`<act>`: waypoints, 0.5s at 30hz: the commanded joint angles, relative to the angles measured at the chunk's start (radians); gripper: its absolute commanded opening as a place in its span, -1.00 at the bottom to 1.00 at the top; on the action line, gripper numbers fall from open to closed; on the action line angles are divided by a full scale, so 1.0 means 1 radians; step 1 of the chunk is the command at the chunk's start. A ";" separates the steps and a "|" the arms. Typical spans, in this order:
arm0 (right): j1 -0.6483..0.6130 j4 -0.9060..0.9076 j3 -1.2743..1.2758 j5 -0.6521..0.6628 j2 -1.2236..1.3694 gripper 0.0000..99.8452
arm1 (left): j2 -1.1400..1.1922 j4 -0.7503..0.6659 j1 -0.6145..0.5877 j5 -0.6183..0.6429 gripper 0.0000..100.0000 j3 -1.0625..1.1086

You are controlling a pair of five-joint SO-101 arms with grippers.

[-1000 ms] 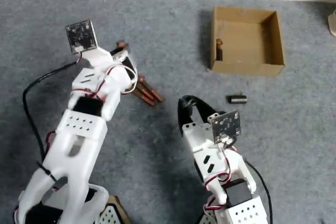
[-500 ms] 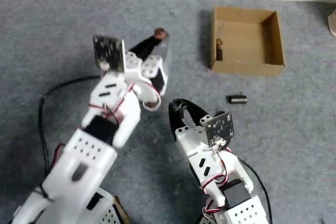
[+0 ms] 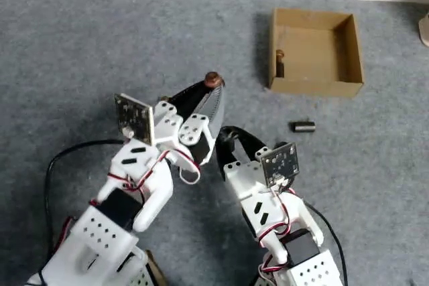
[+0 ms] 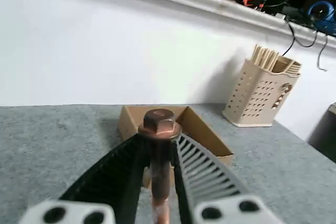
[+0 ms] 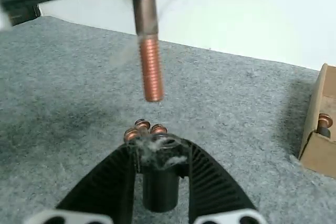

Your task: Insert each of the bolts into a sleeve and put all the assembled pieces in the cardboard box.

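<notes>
My left gripper (image 3: 209,93) is shut on a copper bolt (image 3: 212,80), held upright with its hexagonal head (image 4: 159,124) above the fingers. The threaded shank (image 5: 151,72) hangs a little above my right gripper (image 5: 160,153), which is shut on a black sleeve (image 5: 160,184) held upright. In the high view the right gripper (image 3: 231,138) sits just below and to the right of the left one. Several more bolts (image 5: 144,128) lie on the carpet beyond. The cardboard box (image 3: 351,48) stands at the back right with one assembled piece (image 3: 279,62) inside. A loose black sleeve (image 3: 302,126) lies in front of the box.
A perforated beige holder (image 4: 262,95) with sticks stands against the white wall behind the box (image 4: 202,129). Grey carpet covers the table. The box wall (image 5: 321,129) lies to one side of the right gripper.
The left arm lifted the bolt off the pile at the left and swung it right, bringing it over the right gripper. The right arm shifted slightly to the left.
</notes>
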 commanded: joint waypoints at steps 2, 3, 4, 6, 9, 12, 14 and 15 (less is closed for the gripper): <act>-0.008 -0.027 0.156 -0.009 -0.016 -0.99 | -0.045 -0.023 0.039 0.075 -0.99 0.015; -0.004 -0.027 0.156 -0.009 -0.016 -0.99 | -0.045 -0.023 0.047 0.078 -0.99 0.016; 0.007 -0.027 0.156 -0.009 -0.016 -0.99 | -0.045 -0.023 0.053 0.078 -0.99 0.019; 0.027 -0.028 0.156 -0.009 -0.016 -0.99 | -0.045 -0.021 0.064 0.080 -0.99 0.024; 0.045 -0.028 0.156 -0.009 -0.016 -0.99 | -0.044 -0.021 0.071 0.080 -0.99 0.041; 0.041 -0.030 0.156 -0.011 -0.016 -0.99 | -0.042 -0.021 0.064 0.078 -0.99 0.042; 0.039 -0.031 0.156 -0.011 -0.016 -0.99 | -0.042 -0.021 0.064 0.078 -0.99 0.044; 0.039 -0.031 0.156 -0.011 -0.016 -0.99 | -0.042 -0.021 0.064 0.078 -0.99 0.047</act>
